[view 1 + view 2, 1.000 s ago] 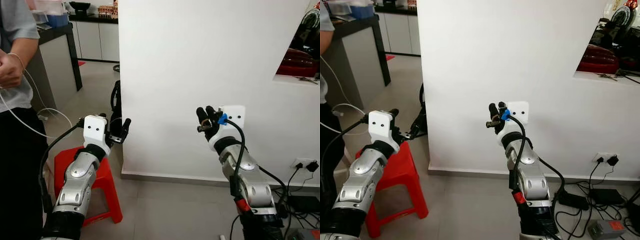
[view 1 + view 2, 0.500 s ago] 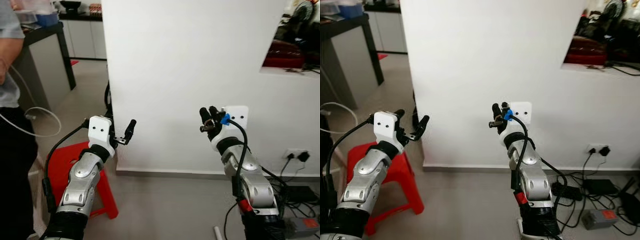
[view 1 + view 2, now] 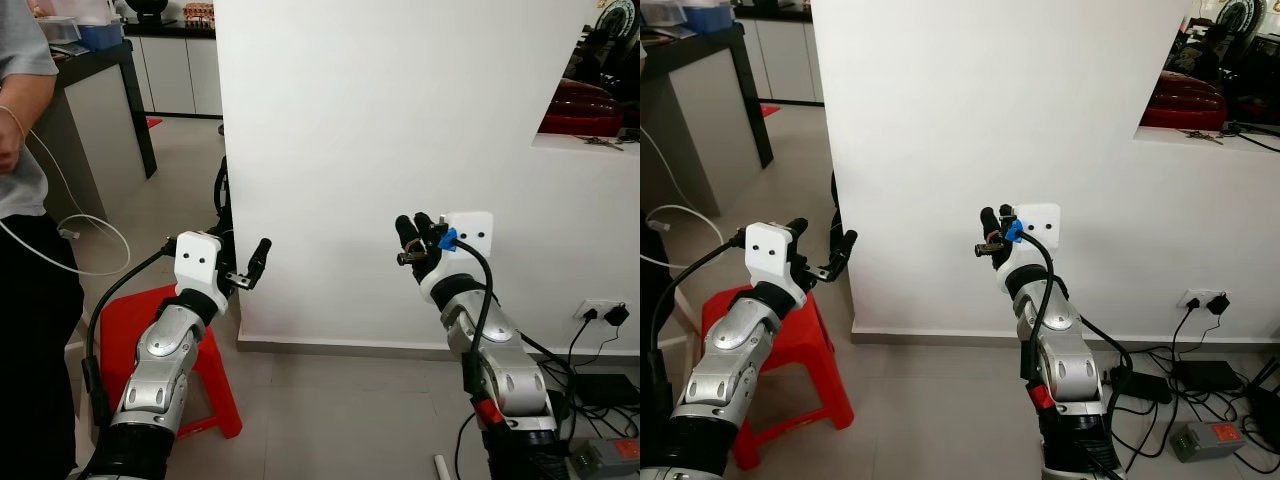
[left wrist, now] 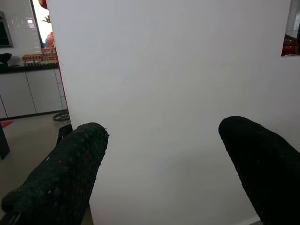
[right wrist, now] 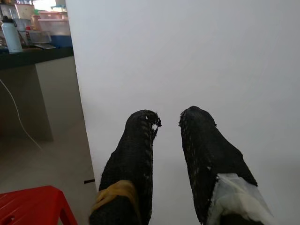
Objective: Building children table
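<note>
Both claws are raised at chest height in front of a white wall (image 3: 400, 120), and neither has hold of anything. On the left, the left claw (image 3: 240, 268) has its fingers spread wide, as its wrist view makes plain, with only bare wall between the two black tips. On the right, the right claw (image 3: 415, 235) points upward with its fingers a narrow gap apart, nothing between them.

No table part can be made out here, so I cannot say where the children's table lies. By my judgement the arms are carried forward and empty because the robot is still moving about to find the pieces, keeping the fingers ready and clear of the wall.

Just below the left arm stands a red stool (image 3: 150, 345) on the tiled floor (image 3: 330, 420). At the left edge stands a person (image 3: 30, 250) with a white cable (image 3: 70, 235) looping down from the hand. Behind is a dark counter (image 3: 100, 110) with boxes on it. Low on the right, plugs and cables (image 3: 600, 370) lie by the wall, something to stay clear of while turning.
</note>
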`<state>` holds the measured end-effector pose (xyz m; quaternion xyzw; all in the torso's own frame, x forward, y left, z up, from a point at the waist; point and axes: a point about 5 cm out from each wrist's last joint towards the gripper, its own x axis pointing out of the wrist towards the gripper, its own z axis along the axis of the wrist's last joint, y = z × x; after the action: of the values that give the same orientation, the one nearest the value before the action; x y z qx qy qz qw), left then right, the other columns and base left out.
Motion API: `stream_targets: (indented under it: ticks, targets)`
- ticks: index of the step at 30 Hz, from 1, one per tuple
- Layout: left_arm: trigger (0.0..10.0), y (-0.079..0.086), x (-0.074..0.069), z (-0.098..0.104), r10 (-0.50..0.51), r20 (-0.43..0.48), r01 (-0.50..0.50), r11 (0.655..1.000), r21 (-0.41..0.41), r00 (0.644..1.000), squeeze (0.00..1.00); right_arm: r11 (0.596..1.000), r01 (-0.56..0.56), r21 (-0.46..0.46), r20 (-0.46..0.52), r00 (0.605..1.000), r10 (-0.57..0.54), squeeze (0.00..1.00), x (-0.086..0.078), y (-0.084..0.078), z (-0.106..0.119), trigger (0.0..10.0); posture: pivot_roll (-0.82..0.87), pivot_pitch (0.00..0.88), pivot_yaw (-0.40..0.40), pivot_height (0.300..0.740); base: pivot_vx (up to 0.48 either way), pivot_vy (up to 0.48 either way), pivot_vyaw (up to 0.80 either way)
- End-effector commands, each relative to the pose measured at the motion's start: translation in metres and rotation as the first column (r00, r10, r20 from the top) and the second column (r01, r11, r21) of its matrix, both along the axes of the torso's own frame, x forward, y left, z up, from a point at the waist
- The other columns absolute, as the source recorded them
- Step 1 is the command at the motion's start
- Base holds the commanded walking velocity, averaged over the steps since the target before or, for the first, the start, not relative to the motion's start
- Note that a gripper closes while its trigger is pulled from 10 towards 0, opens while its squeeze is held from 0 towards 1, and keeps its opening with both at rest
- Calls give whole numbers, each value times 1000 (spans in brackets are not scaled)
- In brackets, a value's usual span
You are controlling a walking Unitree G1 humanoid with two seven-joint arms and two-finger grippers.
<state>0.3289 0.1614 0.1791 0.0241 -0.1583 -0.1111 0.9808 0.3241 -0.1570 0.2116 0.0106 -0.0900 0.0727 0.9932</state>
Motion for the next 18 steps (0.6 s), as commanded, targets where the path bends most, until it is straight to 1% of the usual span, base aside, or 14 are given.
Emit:
stream_targets:
  ticks: [1, 18]
  targets:
    - [10000, -2, -1, 1, -16, 8, 16, 1000, 5, 1000, 0, 1000, 3, -5, 2, 1000, -3, 0, 0, 0, -1, 10000, 91, 0, -83, 740, 0, -420, 0]
    - [10000, -4, -1, 0, -23, 13, 22, 1000, 3, 1000, 0, 1000, 1, -9, 5, 1000, -1, 0, 0, -1, 0, 10000, 90, 0, -85, 740, 0, -465, 0]
